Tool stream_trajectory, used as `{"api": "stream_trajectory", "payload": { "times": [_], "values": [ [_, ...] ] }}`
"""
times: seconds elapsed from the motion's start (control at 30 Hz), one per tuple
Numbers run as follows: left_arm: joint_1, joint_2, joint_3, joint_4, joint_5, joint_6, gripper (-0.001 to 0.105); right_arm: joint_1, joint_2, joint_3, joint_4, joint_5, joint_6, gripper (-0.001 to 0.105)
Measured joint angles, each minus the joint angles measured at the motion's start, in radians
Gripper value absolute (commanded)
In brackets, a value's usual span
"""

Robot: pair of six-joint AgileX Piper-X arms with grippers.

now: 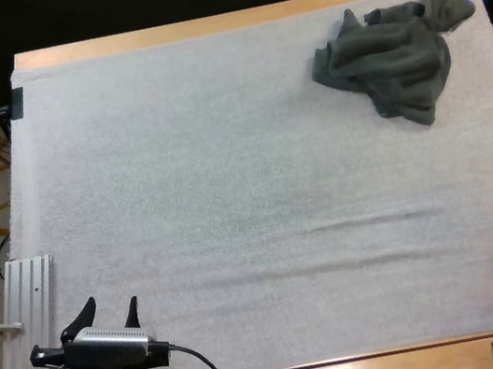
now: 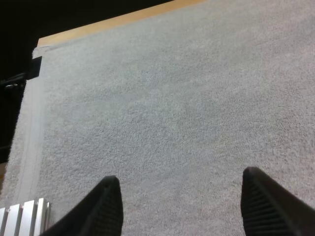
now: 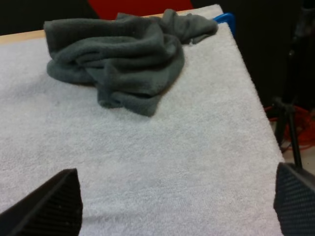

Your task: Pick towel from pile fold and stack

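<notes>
Left tool (image 2: pixel 180 174) and right tool (image 3: pixel 179 169) hang released over mat (image 1: pixel 230 197), well apart from crumpled towel (image 1: pixel 391 56).

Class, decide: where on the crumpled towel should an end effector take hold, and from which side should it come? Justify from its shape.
Probably the crumpled towel by its near lobe, with the open right end effector coming down from the near side: that fold juts toward it, free of the bunched mass, on bare mat.
</notes>
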Motion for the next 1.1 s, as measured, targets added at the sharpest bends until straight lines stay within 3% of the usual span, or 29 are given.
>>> {"api": "stream_trajectory", "payload": {
  "times": [0.3, 0.53, 0.8, 0.93, 1.1],
  "values": [
    [0.0, 0.0, -0.019, -0.01, 0.014, 0.0, 0.051, 0.0, 0.0, -0.015, 0.02, 0.007, 0.0, 0.077],
    [0.0, 0.074, -0.145, -0.02, 0.177, -0.02, 0.051, 0.0, 0.073, -0.13, 0.101, -0.011, 0.0, 0.077],
    [-0.061, 0.25, -0.271, -0.104, 0.347, -0.125, 0.051, 0.0, 0.219, -0.311, 0.107, -0.177, 0.026, 0.077],
    [-0.135, 0.324, -0.341, -0.111, 0.386, -0.13, 0.051, 0.0, 0.297, -0.406, 0.109, -0.28, 0.052, 0.077],
    [-0.192, 0.389, -0.392, -0.111, 0.405, -0.132, 0.051, 0.0, 0.36, -0.476, 0.113, -0.327, 0.099, 0.077]
  ]
}}
